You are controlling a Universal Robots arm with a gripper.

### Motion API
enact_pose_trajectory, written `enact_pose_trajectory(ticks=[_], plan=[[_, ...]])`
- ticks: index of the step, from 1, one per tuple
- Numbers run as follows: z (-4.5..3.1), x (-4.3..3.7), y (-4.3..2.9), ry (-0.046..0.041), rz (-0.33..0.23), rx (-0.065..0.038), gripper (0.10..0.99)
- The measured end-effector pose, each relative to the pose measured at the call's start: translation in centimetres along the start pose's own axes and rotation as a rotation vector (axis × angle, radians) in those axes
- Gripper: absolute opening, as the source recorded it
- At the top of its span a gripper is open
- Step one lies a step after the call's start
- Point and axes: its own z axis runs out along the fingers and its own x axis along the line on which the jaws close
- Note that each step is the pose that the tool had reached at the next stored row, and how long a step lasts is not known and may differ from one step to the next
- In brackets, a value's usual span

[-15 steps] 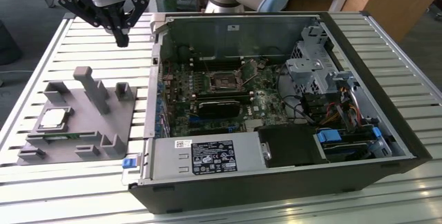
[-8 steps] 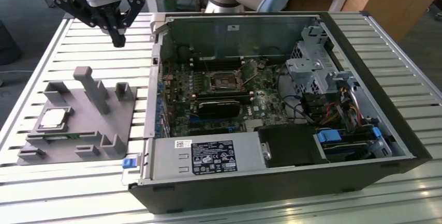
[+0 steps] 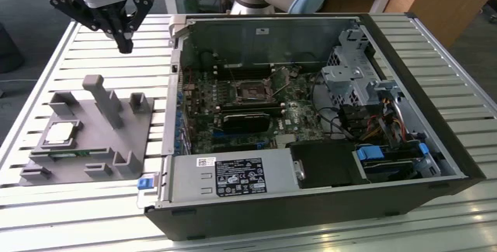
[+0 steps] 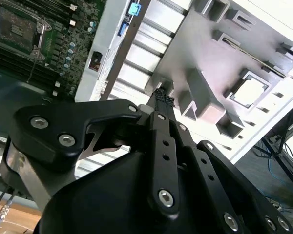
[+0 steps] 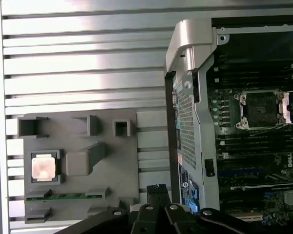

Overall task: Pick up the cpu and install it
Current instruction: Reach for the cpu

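The cpu (image 3: 60,134) lies flat in its recess on the grey holder (image 3: 92,146). The holder rests on the slatted surface (image 3: 85,205) beside the open case (image 3: 311,205). I read the end effector (image 3: 124,46) as closed, with its fingertips together and nothing between them. It hangs above the surface, well apart from the cpu. The socket (image 3: 250,91) on the board inside the case is empty. Status: no step completed. Pickup and installation both remain.
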Motion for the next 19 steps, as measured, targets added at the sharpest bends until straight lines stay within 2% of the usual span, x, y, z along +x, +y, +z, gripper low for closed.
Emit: enact_pose_trajectory(ticks=[8,19], plan=[[-0.02,1.46,-0.08,0.0,0.0,0.0,0.106],[-0.02,3.05,-0.19,0.0,0.0,0.0,0.106]])
